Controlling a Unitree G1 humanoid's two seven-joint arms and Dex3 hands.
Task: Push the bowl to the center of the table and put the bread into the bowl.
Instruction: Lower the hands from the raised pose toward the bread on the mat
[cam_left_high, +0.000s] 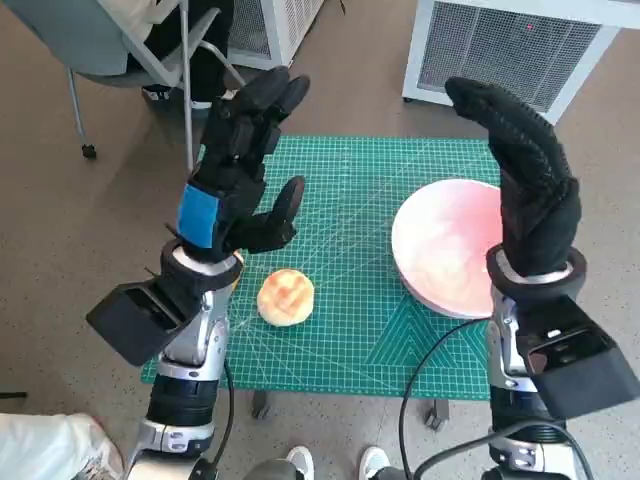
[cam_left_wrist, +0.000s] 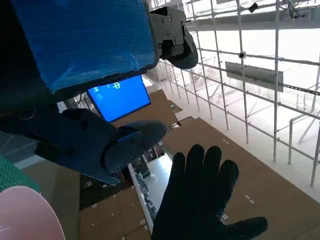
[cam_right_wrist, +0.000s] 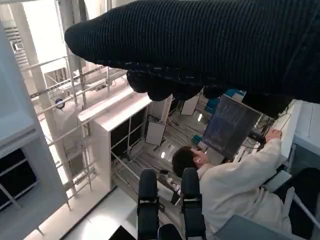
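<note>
The pink bowl (cam_left_high: 450, 250) sits at the table's (cam_left_high: 350, 180) right edge, directly below the raised, empty right hand (cam_left_high: 530, 190); the bread (cam_left_high: 286, 296) lies near the front edge, under the open left hand (cam_left_high: 235, 190).

This is a robotics lab or research workroom inside a large industrial-style hall. The small bench (cam_left_high: 300, 375) stands on castors and is covered by a green gridded cutting mat (cam_left_high: 370, 320), a test surface, not furniture of a home. Beyond the left hand's fingers (cam_left_high: 262, 105) stand an office chair (cam_left_high: 110, 50) on wheels and white cabinets with ventilation grilles (cam_left_high: 500, 45) on a speckled grey floor (cam_left_high: 60, 210). The left wrist view shows a tall white metal lattice (cam_left_wrist: 250, 75) and a glowing blue screen (cam_left_wrist: 120, 97). In the right wrist view, past the gloved fingers (cam_right_wrist: 165, 87), a person in a white coat (cam_right_wrist: 230, 185) sits at a monitor (cam_right_wrist: 230, 125) among white cabinets (cam_right_wrist: 120, 130).
</note>
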